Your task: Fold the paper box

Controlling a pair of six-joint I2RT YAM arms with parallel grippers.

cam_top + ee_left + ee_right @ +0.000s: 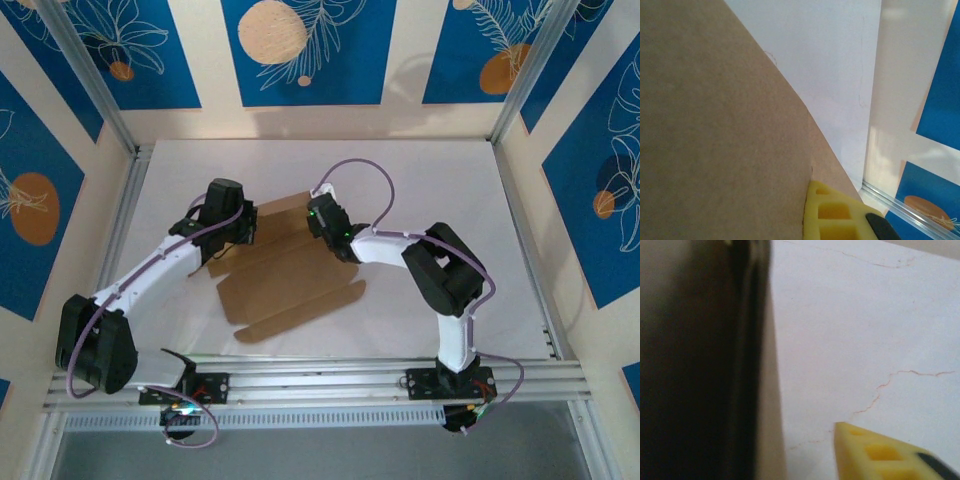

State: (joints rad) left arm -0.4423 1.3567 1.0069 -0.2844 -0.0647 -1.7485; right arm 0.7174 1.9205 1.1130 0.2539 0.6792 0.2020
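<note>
The paper box (290,285) is a brown die-cut cardboard sheet lying mostly flat in the middle of the white table, its flaps spread toward the near side. My left gripper (240,228) is at the sheet's far left corner, shut on a cardboard panel. In the left wrist view that panel (715,125) lies against the inner face of one yellow finger (835,210) and hides the other. My right gripper (318,218) hovers at the sheet's far right edge. There a raised flap (767,415) stands edge-on and dark, apart from the yellow finger (875,455), with bare table between them; the jaws are open.
The white table top (430,180) extends behind and to the right of the sheet. Aluminium rails (120,220) frame the table, with blue patterned walls (300,50) around it. The arm bases sit on the near rail (320,380).
</note>
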